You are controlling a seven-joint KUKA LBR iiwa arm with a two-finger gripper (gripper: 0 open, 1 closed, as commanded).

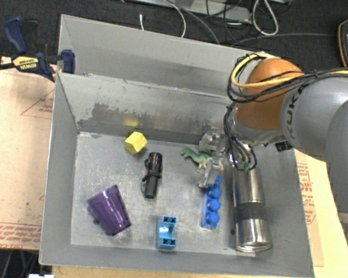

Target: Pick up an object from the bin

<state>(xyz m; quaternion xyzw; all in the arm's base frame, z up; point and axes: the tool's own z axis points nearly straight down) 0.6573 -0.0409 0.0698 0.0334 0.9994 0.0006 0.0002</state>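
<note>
My gripper (213, 155) is low in the bin's back right part, under the orange wrist cover. It sits right over a small green toy (194, 154) and the upper end of a blue knobbly strip (213, 203) that runs toward the front. Whether it touches either one I cannot tell. A shiny metal cylinder (251, 215) lies just right of the blue strip, pointing toward the front wall.
A black tube-shaped piece (152, 174) lies mid-bin and a yellow block (135, 142) near the back wall. A purple cup-like thing (110, 210) rests front left and a light-blue brick (166, 233) front centre. The arm covers the bin's right back corner.
</note>
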